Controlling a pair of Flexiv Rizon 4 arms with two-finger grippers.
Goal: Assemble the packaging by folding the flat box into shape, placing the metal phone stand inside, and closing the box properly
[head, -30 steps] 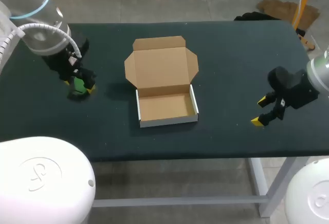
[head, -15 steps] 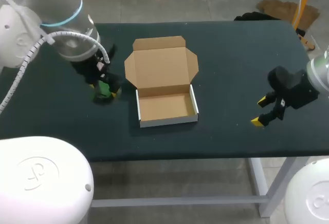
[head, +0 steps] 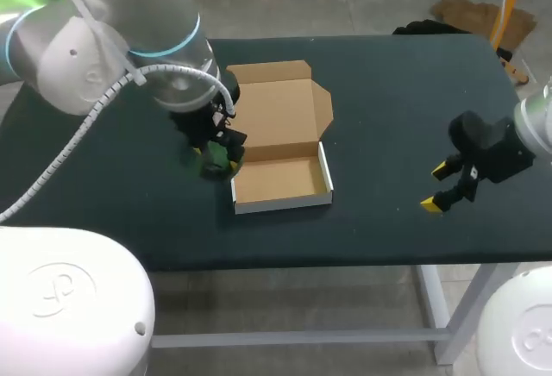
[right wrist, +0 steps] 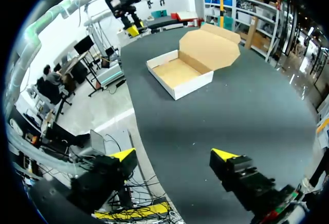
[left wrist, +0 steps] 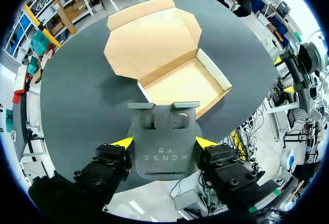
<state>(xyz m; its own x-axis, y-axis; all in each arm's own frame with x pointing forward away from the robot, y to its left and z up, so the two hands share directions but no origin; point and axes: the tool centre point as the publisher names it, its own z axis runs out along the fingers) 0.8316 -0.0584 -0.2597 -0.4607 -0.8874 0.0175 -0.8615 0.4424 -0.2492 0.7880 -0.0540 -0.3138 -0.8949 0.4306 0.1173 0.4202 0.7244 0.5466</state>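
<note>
Dark surface [head: 388, 91] holds the open box [head: 280, 179]; left jaws clamp the phone stand [left wrist: 164, 147] (right jaws gape, empty), which may snag the box wall if lowered off-centre.

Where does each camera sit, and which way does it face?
Head view: above and behind, looking down on the table; left gripper and right gripper show.
Left wrist view: looks along its fingers, shut on the phone stand, toward the open box.
Right wrist view: looks along its open fingers across the table.
All share the box.
</note>
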